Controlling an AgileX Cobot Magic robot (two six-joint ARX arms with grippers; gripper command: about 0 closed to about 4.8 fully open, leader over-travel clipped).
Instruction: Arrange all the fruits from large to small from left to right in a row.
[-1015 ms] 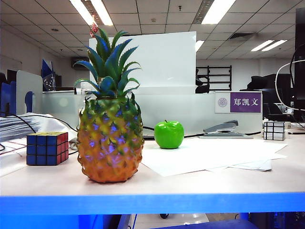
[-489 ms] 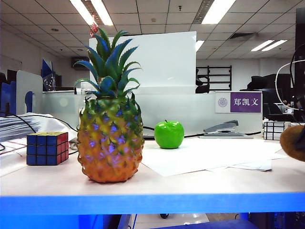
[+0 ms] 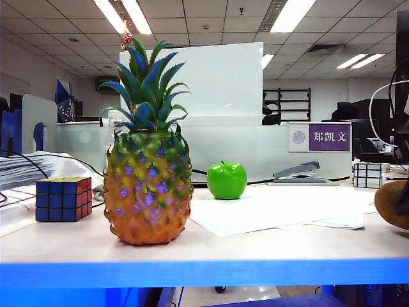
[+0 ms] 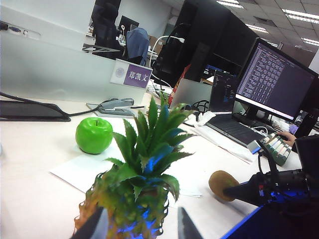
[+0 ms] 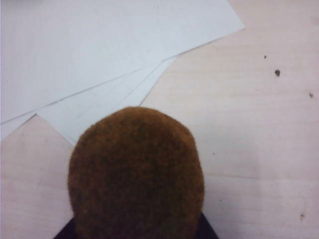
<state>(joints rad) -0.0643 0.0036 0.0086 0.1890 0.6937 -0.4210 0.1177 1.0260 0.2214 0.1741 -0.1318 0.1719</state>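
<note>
Right gripper (image 4: pixel 234 190) clamps kiwi (image 5: pixel 136 174); left gripper (image 4: pixel 137 226) agape facing pineapple (image 3: pixel 147 192).

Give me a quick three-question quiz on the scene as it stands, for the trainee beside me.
1. True or false: the right tool holds the kiwi.
2. Which fruit sits between the pineapple and the kiwi in the exterior view?
   A. a banana
   B. the apple
   C. none
3. Fill in: the left tool, open, points toward the ____.

Key:
1. True
2. B
3. pineapple
</note>
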